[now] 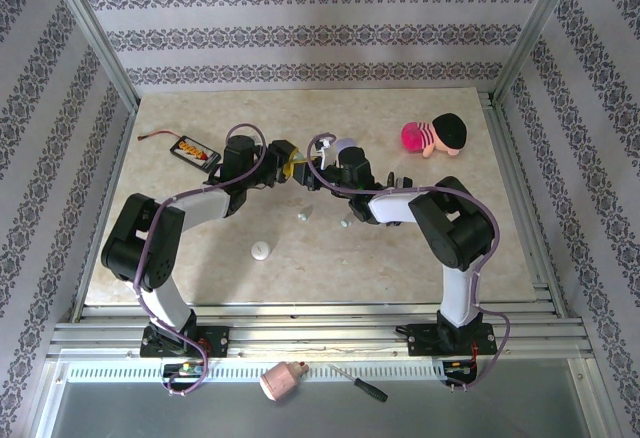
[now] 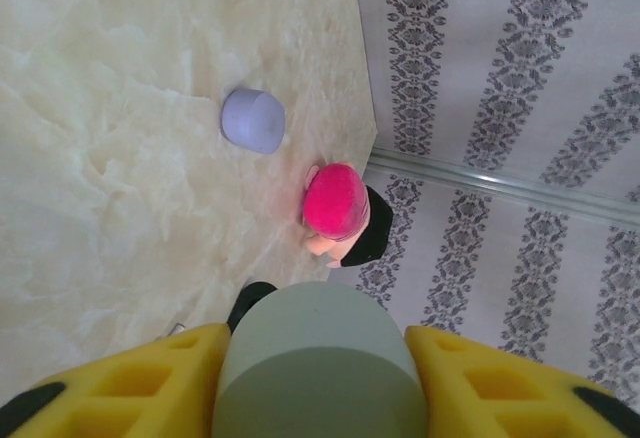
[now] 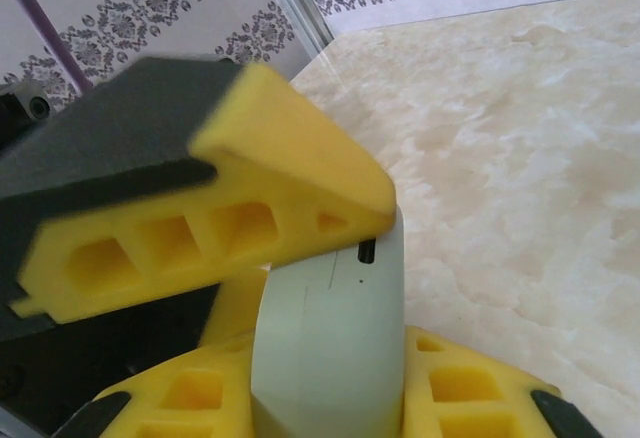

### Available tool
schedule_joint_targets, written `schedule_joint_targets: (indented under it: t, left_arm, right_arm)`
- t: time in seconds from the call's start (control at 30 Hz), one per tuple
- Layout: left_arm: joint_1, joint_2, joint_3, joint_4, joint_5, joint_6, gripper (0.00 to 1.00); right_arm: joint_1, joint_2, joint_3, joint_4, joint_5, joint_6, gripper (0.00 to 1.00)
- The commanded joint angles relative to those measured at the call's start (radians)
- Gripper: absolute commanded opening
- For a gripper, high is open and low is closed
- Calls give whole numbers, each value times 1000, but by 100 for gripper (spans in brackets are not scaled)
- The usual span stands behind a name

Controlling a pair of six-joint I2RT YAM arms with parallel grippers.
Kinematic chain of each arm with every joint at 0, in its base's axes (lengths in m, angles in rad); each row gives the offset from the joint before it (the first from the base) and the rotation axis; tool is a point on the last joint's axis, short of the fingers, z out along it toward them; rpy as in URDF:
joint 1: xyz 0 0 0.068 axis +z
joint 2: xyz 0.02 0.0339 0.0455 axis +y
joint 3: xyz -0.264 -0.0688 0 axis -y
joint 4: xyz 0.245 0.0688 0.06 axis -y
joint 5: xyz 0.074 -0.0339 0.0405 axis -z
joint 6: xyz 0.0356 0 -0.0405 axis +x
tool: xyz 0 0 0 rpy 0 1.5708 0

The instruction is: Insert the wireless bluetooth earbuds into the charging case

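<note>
A mint-green charging case (image 2: 315, 368) hangs above the table between both grippers. My left gripper (image 2: 315, 358) has its yellow fingers (image 2: 130, 388) opening at the case's two sides. In the right wrist view the same case (image 3: 330, 348) stands on edge, and my right gripper (image 3: 330, 403) is shut on its lower part. A left finger (image 3: 290, 188) lies over its top. From above, the left gripper (image 1: 288, 166) and right gripper (image 1: 318, 171) meet mid-table. Two tiny earbuds (image 1: 303, 215) (image 1: 345, 223) lie on the table just in front of them.
A lilac case (image 1: 345, 148) (image 2: 253, 120) lies behind the grippers. A pink doll (image 1: 435, 136) (image 2: 340, 208) lies at the back right, a battery pack (image 1: 195, 151) at the back left, and a white case (image 1: 261, 250) in front. Patterned walls surround the table.
</note>
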Motion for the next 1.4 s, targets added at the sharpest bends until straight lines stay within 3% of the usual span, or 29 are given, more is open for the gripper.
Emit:
schedule_joint_targets:
  t: [0.0, 0.23, 0.33, 0.5, 0.77, 0.87, 1.03, 1.17, 1.27, 1.37]
  left_arm:
    - [-6, -49, -30, 99, -38, -6, 65]
    - [-4, -133, -88, 155, -184, 90, 82]
    - [-4, -187, -90, 140, -237, 230, 93]
    - [-3, -229, -63, 126, -227, 556, 100]
    - [-4, -210, -101, 190, -44, 1199, 95]
    - [-3, -233, -150, 231, 16, 1393, 100]
    - [-3, -260, -236, 296, 166, 1616, 99]
    - [-3, -234, -270, 349, 370, 1652, 99]
    - [-5, -202, -278, 438, 515, 1579, 98]
    - [-7, -182, -293, 575, 582, 1485, 98]
  right_arm:
    - [-16, -64, -19, 29, -48, 18, 20]
    - [-58, -116, -72, 9, -112, 108, 20]
    - [-78, -146, -93, -10, -140, 161, 20]
    - [-134, -193, -111, -34, -244, 345, 21]
    - [-190, -276, -140, -55, -408, 505, 22]
    - [-200, -323, -158, -72, -452, 558, 23]
    - [-216, -372, -172, -65, -554, 696, 24]
    - [-220, -388, -181, -46, -680, 776, 24]
    - [-217, -395, -197, -2, -743, 845, 22]
    - [-207, -415, -201, 8, -786, 881, 21]
